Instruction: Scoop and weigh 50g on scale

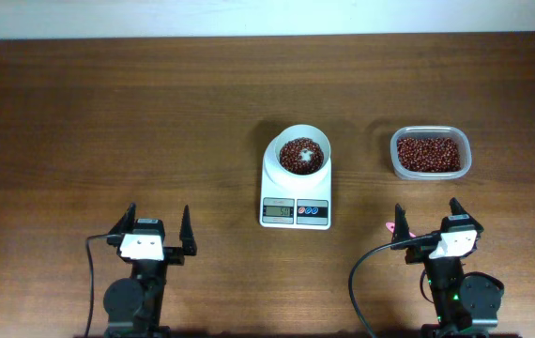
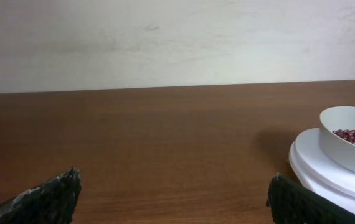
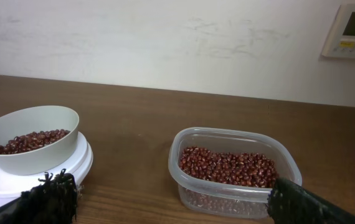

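The white scale (image 1: 295, 192) stands mid-table with a round white bowl (image 1: 322, 141) on its plate. A heap of small red-brown beans (image 1: 300, 157) lies in that bowl. Both grippers hover well above the table at the near edge, well short of the scale. My left gripper (image 1: 159, 214) is open and empty; in its wrist view (image 2: 174, 177) the scale (image 2: 317, 171) and bowl (image 2: 345, 155) appear at the right. My right gripper (image 1: 427, 208) is also open and empty; its wrist view (image 3: 171, 182) faces the bowl (image 3: 34, 158) on the left.
A clear plastic tub (image 1: 392, 155) full of the same beans (image 1: 428, 153) stands to the right of the scale, straight ahead of my right gripper (image 3: 227, 196). A small pink object (image 1: 391, 227) lies beside the right gripper. A wall panel (image 3: 354, 31) hangs behind.
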